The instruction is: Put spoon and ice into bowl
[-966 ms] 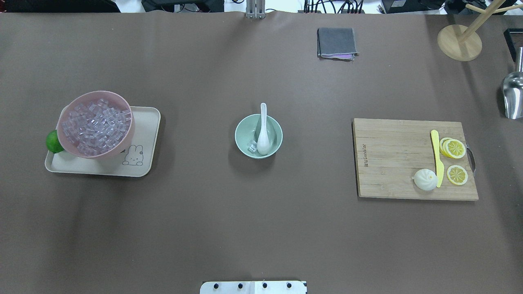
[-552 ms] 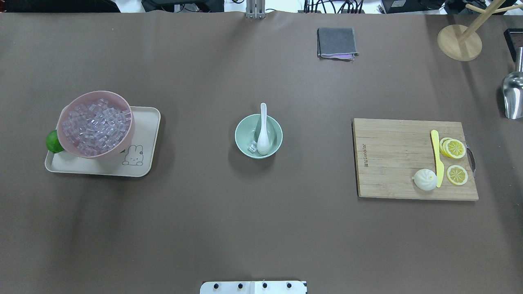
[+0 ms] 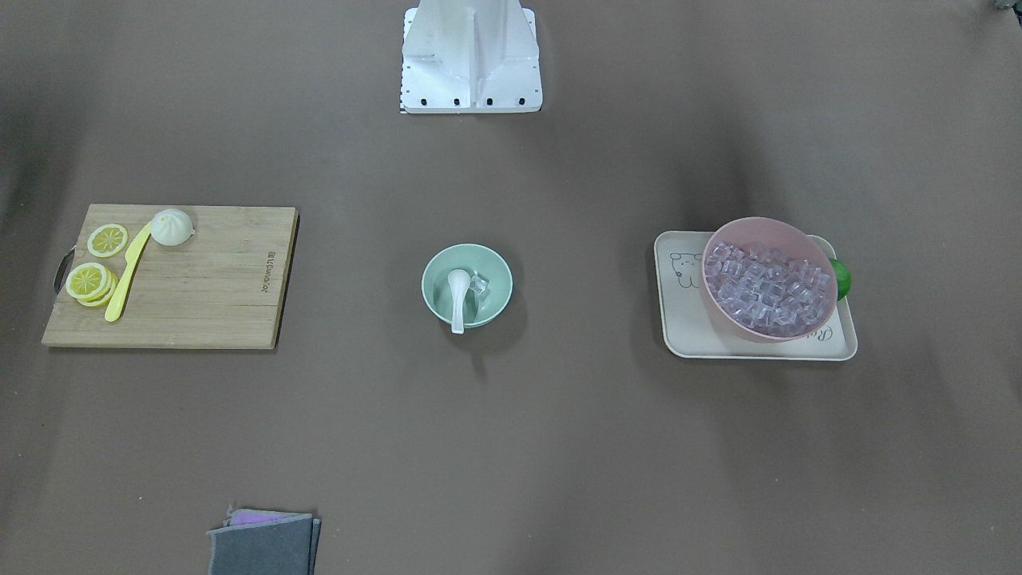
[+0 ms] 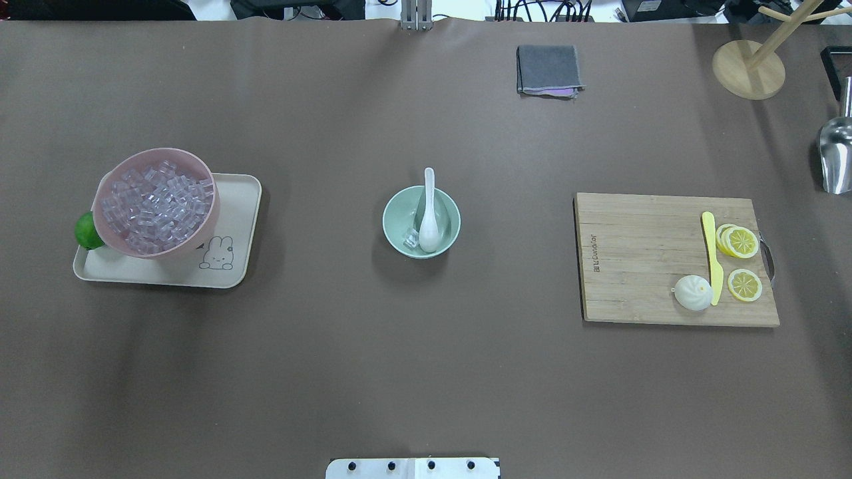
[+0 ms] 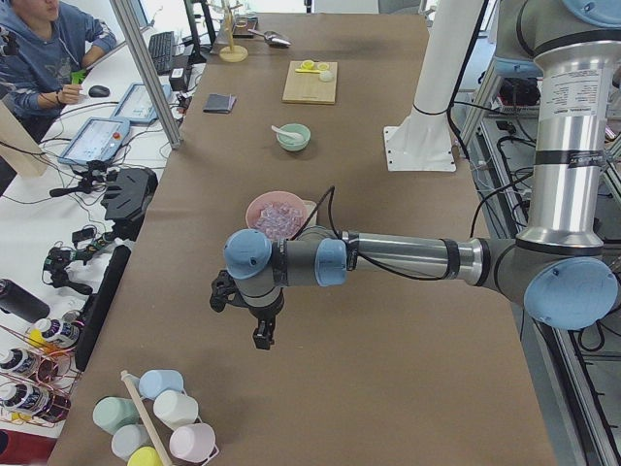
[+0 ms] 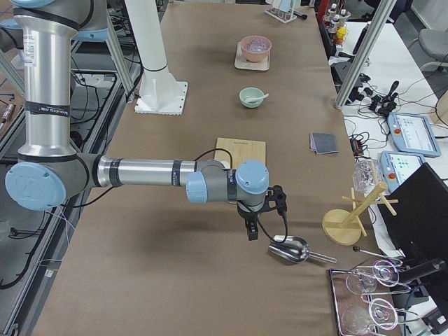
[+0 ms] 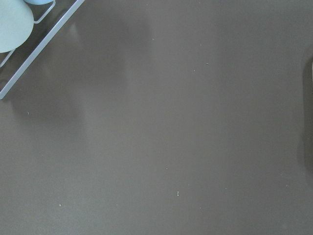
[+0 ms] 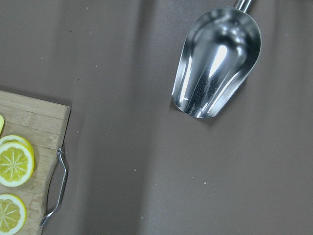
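The mint-green bowl (image 4: 389, 223) stands at the table's middle; it also shows in the front view (image 3: 431, 275). The white spoon (image 4: 427, 226) lies in it, scoop down and handle resting on the far rim. One clear ice cube (image 4: 412, 238) lies in the bowl beside the scoop. More ice (image 4: 156, 206) fills the pink bowl at the left. My left gripper (image 5: 262, 338) hangs over bare table near the left end, far from the bowl. My right gripper (image 6: 250, 231) hangs near the right end. I cannot tell whether either is open or shut.
The pink bowl (image 4: 157, 152) sits on a cream tray (image 4: 233, 266) with a lime (image 4: 85, 231). A cutting board (image 4: 639, 266) holds a yellow knife (image 4: 712, 256), lemon slices and a bun. A metal scoop (image 8: 215, 63), grey cloth (image 4: 547, 68) and wooden stand (image 4: 747, 70) lie at the right and far side.
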Tool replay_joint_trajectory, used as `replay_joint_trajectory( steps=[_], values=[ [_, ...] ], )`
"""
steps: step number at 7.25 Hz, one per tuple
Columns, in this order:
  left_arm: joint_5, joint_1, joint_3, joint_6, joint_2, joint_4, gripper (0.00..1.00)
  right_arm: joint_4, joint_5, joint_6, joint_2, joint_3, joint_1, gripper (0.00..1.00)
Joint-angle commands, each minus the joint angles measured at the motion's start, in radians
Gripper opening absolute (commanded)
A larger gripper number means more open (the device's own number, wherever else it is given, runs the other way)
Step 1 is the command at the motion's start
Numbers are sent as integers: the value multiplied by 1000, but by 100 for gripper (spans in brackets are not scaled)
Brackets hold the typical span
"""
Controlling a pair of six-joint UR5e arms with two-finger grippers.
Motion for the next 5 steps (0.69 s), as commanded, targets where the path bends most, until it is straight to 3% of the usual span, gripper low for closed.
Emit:
replay_joint_trajectory(
  steps=[1, 5],
  values=[
    [-3, 0, 0, 0, 0, 0, 98, 0, 0, 1, 1, 0, 0, 100],
    [-3, -2, -4, 0, 9, 0, 98, 0, 5, 1, 4, 0, 0, 100]
  ],
)
